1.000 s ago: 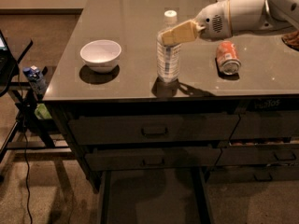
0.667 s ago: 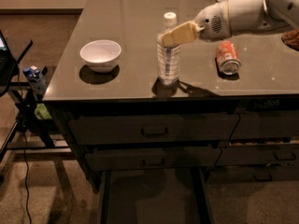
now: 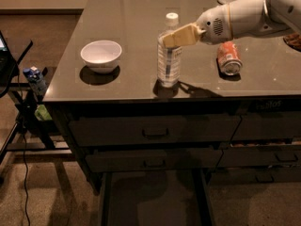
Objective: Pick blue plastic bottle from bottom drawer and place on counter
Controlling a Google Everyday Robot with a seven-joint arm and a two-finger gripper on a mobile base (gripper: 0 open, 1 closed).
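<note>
Currently | blue plastic bottle (image 3: 168,66) upright on table (image 3: 127,13) near front edge, between white bowl (image 3: 100,55) and orange can (image 3: 229,58) | end effector (image 3: 170,37) at bottle's shoulder, below cap; clenched or released cannot tell | bottom drawer (image 3: 150,197) stands open below

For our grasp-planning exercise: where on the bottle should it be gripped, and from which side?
Grip the bottle by its upper body, below the cap, coming sideways from the right. It stands upright on the counter; its round body suits a side grip. The gripper is at its shoulder.
</note>
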